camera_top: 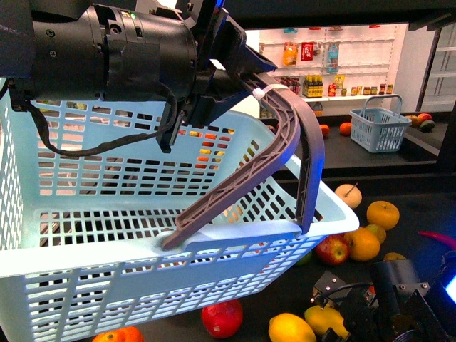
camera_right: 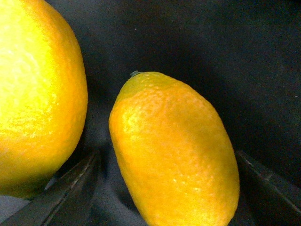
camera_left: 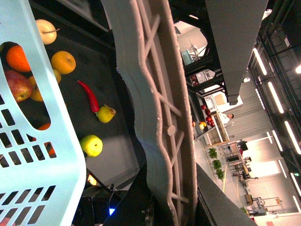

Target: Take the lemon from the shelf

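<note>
Black shelf (camera_right: 225,42) lies under the lemon (camera_right: 174,150), which sits between the spread jaws of my right gripper (camera_right: 167,197), unpinched. I judge this the grasp step. My left gripper (camera_top: 239,60) clamps the basket handle (camera_top: 285,135). Next I should close squarely, clear of the neighbouring yellow fruit (camera_right: 33,94).

The right claw (camera_right: 168,154) stood spread around the lemon (camera_right: 174,150), with very little room between the fruit and either finger (camera_right: 70,186). A bigger yellow fruit (camera_right: 37,94) crowded just outside one finger, while beyond the other the dark shelf (camera_right: 244,61) lay bare. Farther out on the crowded side, the pale blue basket (camera_top: 142,271) hung by its handle (camera_top: 285,142) from the left claw (camera_top: 253,82) and blocked passage.
</note>
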You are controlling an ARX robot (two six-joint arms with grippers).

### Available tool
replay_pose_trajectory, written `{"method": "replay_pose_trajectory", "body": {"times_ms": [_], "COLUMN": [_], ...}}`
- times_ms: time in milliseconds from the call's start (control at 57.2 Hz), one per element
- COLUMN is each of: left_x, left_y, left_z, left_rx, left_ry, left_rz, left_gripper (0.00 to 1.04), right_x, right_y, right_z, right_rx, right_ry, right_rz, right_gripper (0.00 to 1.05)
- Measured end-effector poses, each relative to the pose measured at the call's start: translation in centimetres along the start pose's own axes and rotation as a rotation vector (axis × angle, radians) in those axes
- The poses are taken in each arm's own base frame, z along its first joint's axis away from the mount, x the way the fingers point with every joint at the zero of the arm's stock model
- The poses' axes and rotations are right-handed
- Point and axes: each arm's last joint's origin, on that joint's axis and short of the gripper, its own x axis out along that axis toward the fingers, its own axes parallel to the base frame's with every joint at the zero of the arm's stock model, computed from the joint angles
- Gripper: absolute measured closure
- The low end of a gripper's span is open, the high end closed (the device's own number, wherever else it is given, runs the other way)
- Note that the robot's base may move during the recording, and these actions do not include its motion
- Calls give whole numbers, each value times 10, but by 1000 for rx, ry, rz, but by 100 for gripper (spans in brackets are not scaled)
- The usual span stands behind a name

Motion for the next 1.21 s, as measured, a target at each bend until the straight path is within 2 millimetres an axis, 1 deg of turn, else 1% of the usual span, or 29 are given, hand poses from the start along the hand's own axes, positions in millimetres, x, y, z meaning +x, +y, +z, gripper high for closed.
{"method": "replay_pose_trajectory", "body": {"times_ms": [35,122,245,367,385,420,455,472,507,525,560,577,595,647,700,752,787,875,927,997,1067,1137,1207], "left_x": [0,0,0,0,0,0,0,0,0,0,0,0,0,0,0,0,0,0,0,0,0,0,0], "left_y": [0,0,0,0,0,0,0,0,0,0,0,0,0,0,0,0,0,0,0,0,0,0,0], "left_z": [0,0,0,0,0,0,0,0,0,0,0,0,0,0,0,0,0,0,0,0,0,0,0], "left_rx": [0,0,0,0,0,0,0,0,0,0,0,0,0,0,0,0,0,0,0,0,0,0,-1], "left_ry": [0,0,0,0,0,0,0,0,0,0,0,0,0,0,1,1,1,-1,0,0,0,0,0], "left_rz": [0,0,0,0,0,0,0,0,0,0,0,0,0,0,0,0,0,1,0,0,0,0,0], "left_gripper": [94,94,94,94,94,94,94,94,94,94,94,94,94,94,94,94,94,94,94,94,94,94,94], "right_x": [0,-2,-13,-34,-43,-49,-62,-73,-89,-101,-117,-130,-138,-170,-193,-208,-221,-239,-245,-246,-242,-235,-231], "right_y": [-1,-3,-7,-19,-24,-28,-36,-42,-50,-55,-61,-66,-68,-76,-79,-80,-79,-73,-67,-57,-46,-28,-15], "right_z": [0,-1,0,5,7,9,13,16,21,25,32,39,44,70,92,106,120,143,154,164,169,176,184], "right_rx": [4,13,48,75,81,86,103,114,137,152,169,188,191,222,227,224,220,218,220,220,215,214,204], "right_ry": [-6,-21,-42,-81,-100,-112,-139,-162,-195,-222,-254,-283,-302,-390,-463,-507,-546,-602,-622,-628,-621,-610,-614], "right_rz": [-14,-33,-63,-127,-149,-164,-196,-223,-253,-270,-293,-306,-313,-330,-329,-332,-325,-305,-287,-255,-227,-182,-154], "right_gripper": [49,55,56,57,57,57,57,57,57,57,57,57,57,57,57,57,57,57,57,57,57,57,57]}}
